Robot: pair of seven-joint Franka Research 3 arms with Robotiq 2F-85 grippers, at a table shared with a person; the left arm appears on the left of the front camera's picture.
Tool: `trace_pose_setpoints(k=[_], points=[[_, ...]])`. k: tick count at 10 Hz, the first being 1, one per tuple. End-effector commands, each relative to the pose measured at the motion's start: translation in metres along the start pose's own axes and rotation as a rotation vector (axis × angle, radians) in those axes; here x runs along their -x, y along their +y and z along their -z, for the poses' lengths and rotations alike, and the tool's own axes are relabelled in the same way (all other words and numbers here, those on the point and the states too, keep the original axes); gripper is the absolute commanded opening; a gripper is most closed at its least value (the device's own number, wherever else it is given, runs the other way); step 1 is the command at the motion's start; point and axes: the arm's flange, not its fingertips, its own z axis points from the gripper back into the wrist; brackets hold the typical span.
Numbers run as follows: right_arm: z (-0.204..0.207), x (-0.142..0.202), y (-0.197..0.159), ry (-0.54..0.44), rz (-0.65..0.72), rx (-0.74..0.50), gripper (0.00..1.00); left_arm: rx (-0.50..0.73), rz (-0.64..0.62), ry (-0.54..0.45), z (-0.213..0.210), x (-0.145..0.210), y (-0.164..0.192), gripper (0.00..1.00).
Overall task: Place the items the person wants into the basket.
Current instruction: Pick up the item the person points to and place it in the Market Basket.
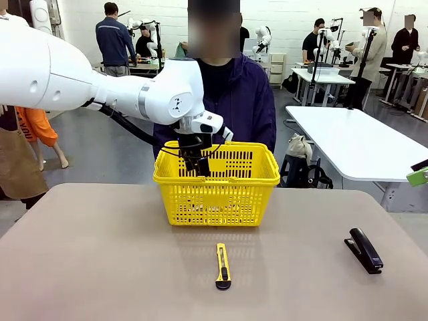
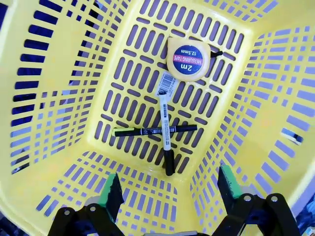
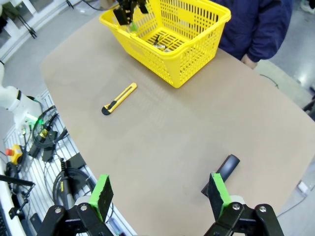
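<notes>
The yellow basket (image 1: 217, 194) stands at the table's middle, in front of the person (image 1: 234, 100) in a dark jacket. My left gripper (image 1: 194, 160) hangs inside the basket's near-left part, open and holding nothing. Seen from the left wrist, the left gripper (image 2: 170, 191) is above the basket (image 2: 59, 98) floor. On that floor lie the round tape measure (image 2: 188, 57), the white marker (image 2: 165, 123) with its black cap, and the thin black pen (image 2: 147, 131) crossing under it. My right gripper (image 3: 160, 194) is open and empty, off the table's right side.
A yellow-and-black utility knife (image 1: 223, 266) lies on the table in front of the basket. A black stapler (image 1: 364, 250) sits near the right edge. In the right wrist view the knife (image 3: 119, 98) and stapler (image 3: 222, 172) lie on open tabletop.
</notes>
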Motion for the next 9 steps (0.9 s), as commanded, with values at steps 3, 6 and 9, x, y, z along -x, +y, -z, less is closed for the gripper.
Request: trace_pose_setpoints(k=[3,6,9], points=[[0.0,0.0,-0.002,0.002,0.004,-0.007,1.0,-0.04,-0.093,-0.036,-0.103,0.032,-0.048,1.0],[0.0,0.0,-0.002,0.002,0.004,-0.007,1.0,-0.119,-0.107,-0.079,-0.14,0.074,-0.1,1.0],[0.0,0.0,-0.002,0.002,0.004,-0.007,1.0,-0.128,-0.117,-0.088,-0.147,0.109,-0.109,1.0]])
